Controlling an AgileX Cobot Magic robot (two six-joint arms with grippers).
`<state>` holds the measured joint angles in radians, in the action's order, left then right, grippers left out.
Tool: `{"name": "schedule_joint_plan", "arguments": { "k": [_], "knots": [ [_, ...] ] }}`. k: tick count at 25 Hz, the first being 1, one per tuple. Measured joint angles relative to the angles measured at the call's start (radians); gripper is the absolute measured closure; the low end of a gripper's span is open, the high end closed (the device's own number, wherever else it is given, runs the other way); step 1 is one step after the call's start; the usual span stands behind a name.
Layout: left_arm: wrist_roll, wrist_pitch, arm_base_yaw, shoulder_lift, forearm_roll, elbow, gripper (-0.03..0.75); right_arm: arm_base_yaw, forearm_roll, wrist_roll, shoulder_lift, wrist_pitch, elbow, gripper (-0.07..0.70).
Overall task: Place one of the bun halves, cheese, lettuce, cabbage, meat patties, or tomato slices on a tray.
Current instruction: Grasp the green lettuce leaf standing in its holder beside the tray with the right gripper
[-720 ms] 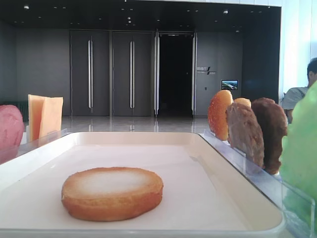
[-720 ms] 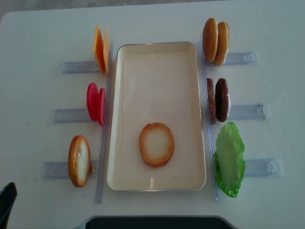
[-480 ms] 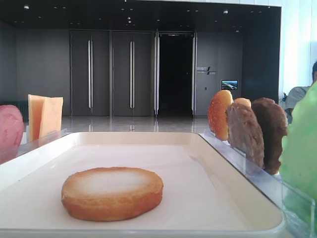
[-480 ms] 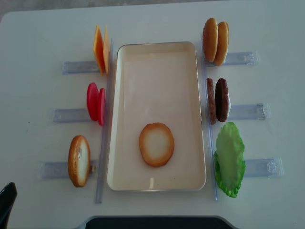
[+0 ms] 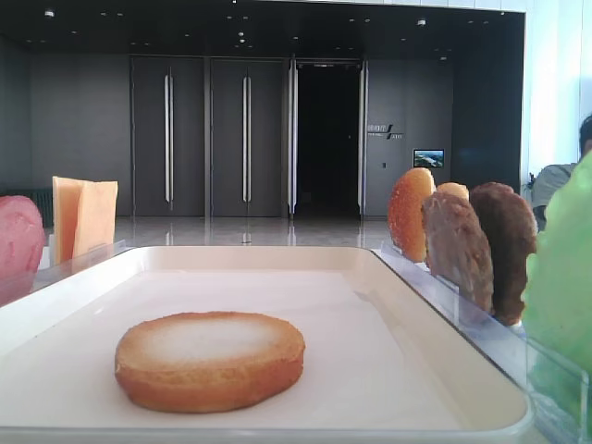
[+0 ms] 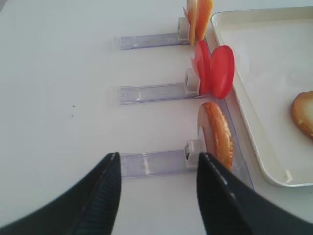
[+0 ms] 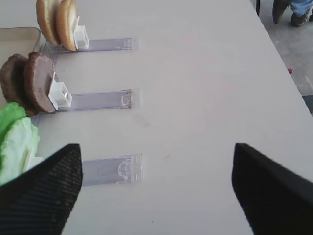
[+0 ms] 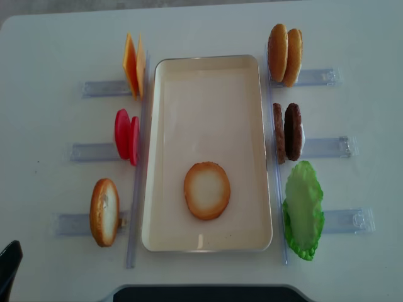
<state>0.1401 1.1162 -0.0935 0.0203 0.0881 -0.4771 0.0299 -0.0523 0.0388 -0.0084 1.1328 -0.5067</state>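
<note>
Right wrist view shows the right gripper (image 7: 155, 188) with its two dark fingers spread as wide as they go and nothing between them, poised over bare table beside the clear racks. Just to its left stand the lettuce (image 7: 15, 139), then the meat patties (image 7: 30, 82), then two buns (image 7: 57, 20) at the far rack. In the left wrist view the left gripper (image 6: 157, 193) is likewise parted and empty, hanging above the rack that holds an upright bun half (image 6: 217, 134), with the tomato slices (image 6: 215, 71) and cheese (image 6: 198, 14) farther along. Between both rows lies the tray (image 8: 162, 189), and one bun half (image 8: 206, 190) already rests flat on it, pale toasted face up, toward the near end. Judging from that, one placement looks done and the next layer is to be fetched; a sensible approach would be to come down over an upright slice with the fingers straddling its faces, close gently, lift it clear of its rack slot before swinging inward, and lay it down flat. Compared with the views from a moment earlier, nothing on the table has shifted.
</note>
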Motion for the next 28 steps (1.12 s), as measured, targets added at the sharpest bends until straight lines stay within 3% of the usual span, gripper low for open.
{"name": "schedule_joint_plan", "arguments": {
  "k": [28],
  "knots": [
    [-0.005, 0.000, 0.000, 0.000, 0.000, 0.000, 0.328, -0.019, 0.000, 0.000, 0.000, 0.000, 0.000, 0.042]
  ]
}}
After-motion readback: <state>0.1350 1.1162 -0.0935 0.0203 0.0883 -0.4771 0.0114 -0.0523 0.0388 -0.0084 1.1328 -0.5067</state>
